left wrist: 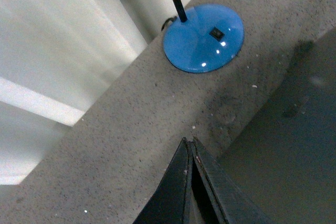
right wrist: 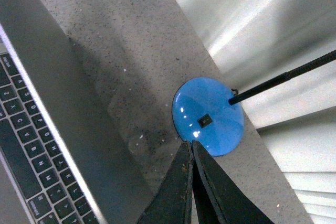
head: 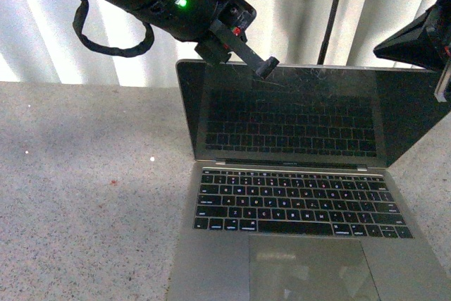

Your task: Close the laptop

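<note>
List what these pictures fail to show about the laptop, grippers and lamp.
- Laptop: front edge cut off by front view's bottom edge; key legends too small.
- Left gripper: front view cannot settle contact with the lid.
- Right gripper: mostly cut off by front view's right edge.
- Lamp: head beyond every frame's edge.

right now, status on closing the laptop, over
Laptop open, screen upright. Left gripper shut, tip at its lid's top edge. Right gripper shut, holding nothing. Nothing lying on it; blue lamp base stands behind.
</note>
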`<state>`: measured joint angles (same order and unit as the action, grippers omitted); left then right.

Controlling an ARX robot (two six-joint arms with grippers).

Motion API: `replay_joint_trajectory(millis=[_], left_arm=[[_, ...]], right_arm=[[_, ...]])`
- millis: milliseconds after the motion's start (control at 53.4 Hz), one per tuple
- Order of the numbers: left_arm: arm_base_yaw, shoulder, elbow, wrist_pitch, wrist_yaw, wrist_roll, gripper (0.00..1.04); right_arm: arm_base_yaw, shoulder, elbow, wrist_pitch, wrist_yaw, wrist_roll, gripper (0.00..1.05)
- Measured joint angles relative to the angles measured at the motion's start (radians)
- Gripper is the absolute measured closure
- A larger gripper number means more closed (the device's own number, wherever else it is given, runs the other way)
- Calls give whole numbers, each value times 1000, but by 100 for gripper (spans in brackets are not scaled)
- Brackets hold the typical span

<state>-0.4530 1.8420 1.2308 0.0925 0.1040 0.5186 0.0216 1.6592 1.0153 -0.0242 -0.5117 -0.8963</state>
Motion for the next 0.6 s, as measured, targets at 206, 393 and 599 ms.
replay_joint_trajectory(millis=[206,393,599], left_arm=[[-3,-2,-38,-6,-2,12,101],[-7,-8,-58,-4,-3,18,101],[-9,-20,-85,-17,10,22,101]], right_arm=[[-17,-43,-68,-33,-20,-33,102],[-18,-63,-131,-60,-36,-64,102],[-27,-63,-161,-71,-34,-94,102]])
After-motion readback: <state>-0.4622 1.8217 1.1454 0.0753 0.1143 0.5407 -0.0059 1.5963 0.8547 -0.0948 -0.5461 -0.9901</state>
